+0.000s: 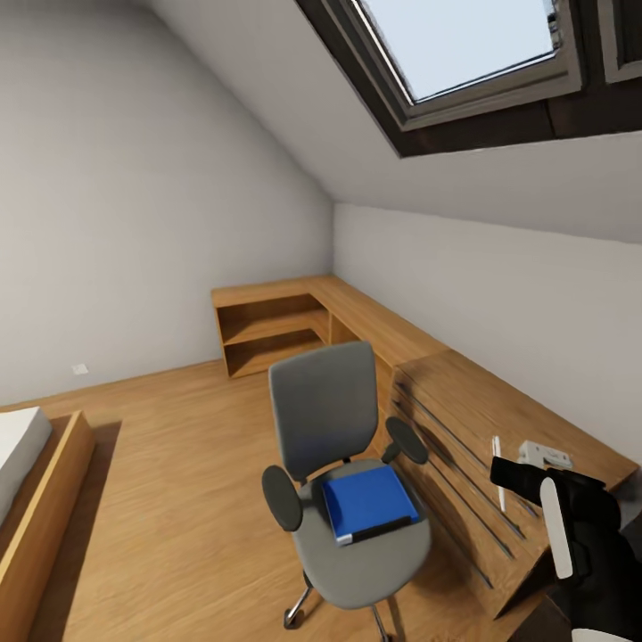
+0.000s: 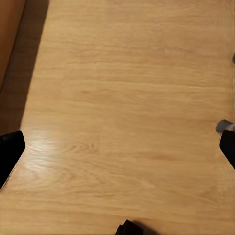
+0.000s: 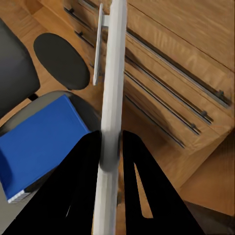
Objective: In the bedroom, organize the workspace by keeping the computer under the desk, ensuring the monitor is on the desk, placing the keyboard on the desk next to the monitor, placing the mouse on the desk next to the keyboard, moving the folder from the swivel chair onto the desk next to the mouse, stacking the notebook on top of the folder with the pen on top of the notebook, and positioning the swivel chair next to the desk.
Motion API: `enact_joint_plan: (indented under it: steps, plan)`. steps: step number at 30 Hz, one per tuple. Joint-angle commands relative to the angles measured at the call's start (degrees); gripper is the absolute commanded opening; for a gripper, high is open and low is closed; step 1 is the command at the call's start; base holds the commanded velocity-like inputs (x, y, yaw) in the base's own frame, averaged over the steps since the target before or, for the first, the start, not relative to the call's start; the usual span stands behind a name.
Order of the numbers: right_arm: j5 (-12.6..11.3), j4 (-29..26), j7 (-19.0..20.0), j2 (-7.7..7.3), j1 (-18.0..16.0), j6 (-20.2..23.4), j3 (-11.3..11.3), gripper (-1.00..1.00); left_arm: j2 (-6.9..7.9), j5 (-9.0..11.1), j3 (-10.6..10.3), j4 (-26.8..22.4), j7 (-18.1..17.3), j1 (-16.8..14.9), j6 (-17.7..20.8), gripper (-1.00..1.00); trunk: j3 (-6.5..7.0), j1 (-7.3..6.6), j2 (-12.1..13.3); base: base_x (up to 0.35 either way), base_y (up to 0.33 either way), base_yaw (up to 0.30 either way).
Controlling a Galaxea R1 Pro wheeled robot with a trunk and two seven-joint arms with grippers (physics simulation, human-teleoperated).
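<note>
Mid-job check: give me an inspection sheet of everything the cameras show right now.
Surface: wooden floor under the left gripper.
Job's things: folder lies flat on the swivel chair seat.
Clutter: nothing seen.
Grippers: left gripper open above the floor; right gripper shut on a thin white panel, seen edge-on, identity unclear.
Cables: nothing seen.
Surroundings: wooden drawer unit beside the chair; oak shelving in the corner; bed; skylight.
</note>
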Motion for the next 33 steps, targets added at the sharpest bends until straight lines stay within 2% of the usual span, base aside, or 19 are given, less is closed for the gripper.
enact_joint_plan:
  steps: [1, 3, 9, 14, 21, 24, 25, 29, 33]
  plan:
    - [-0.2, 0.0, 0.2, 0.0, -0.1, 0.3, -0.1, -1.0, -0.03, -0.7, 0.0, 0.2, 0.3, 0.0, -0.6, 1.0, 0.13, -0.2, 0.3, 0.0, 0.0, -0.248]
    - [-0.1, 0.0, 0.2, -0.02, -0.1, 0.3, -0.1, -1.0, -0.08, -1.5, 0.0, 0.6, 0.3, 0.0, -1.6, 1.0, 0.59, -0.64, 1.1, 0.0, 0.0, -0.254]
    - [0.4, 1.3, -0.7, -0.1, -0.1, 0.2, -0.7, -1.0, -0.13, -2.1, 0.0, 1.0, 0.3, 0.0, -2.3, 1.0, 1.94, -1.96, 3.5, 0.0, 0.0, -0.258]
    - [1.4, 2.6, -3.9, -0.24, -0.1, -0.3, -1.8, -1.0, -0.13, -2.2, 0.0, 1.1, 0.4, 0.0, -2.5, 1.0, 3.06, -3.06, 5.5, 0.0, 0.0, -0.26]
    - [2.3, 6.4, -7.4, -0.36, -0.1, -0.6, -1.9, -1.0, -0.13, -2.2, 0.0, 1.1, 0.4, 0.0, -2.5, 1.0, 4.62, -4.6, 8.4, 0.0, 0.0, -0.263]
    - [3.7, 7.6, -7.8, -0.47, -0.1, -0.8, -1.9, -1.0, -0.13, -2.2, 0.0, 1.1, 0.5, 0.0, -2.5, 1.0, 5.28, -5.26, 9.6, 0.0, 0.0, -0.264]
    - [6.1, 8.7, -8.0, -0.47, -0.1, -1.4, -1.7, -1.0, -0.13, -2.2, 0.0, 1.1, 0.5, 0.0, -2.5, 1.0, 5.5, -5.48, 10.0, 0.0, 0.0, -0.266]
    - [7.1, 9.6, -8.0, -0.5, -0.1, -1.7, -1.7, -1.0, -0.13, -2.2, 0.0, 1.1, 0.5, 0.0, -2.5, 1.0, 6.37, -6.35, 11.5, 0.0, 0.0, -0.268]
    - [7.4, 10.6, -8.0, -0.48, -0.1, -1.9, -1.5, -1.0, -0.13, -2.2, 0.0, 1.1, 0.5, 0.0, -2.5, 1.0, 6.53, -6.35, 11.5, 0.0, 0.0, -0.269]
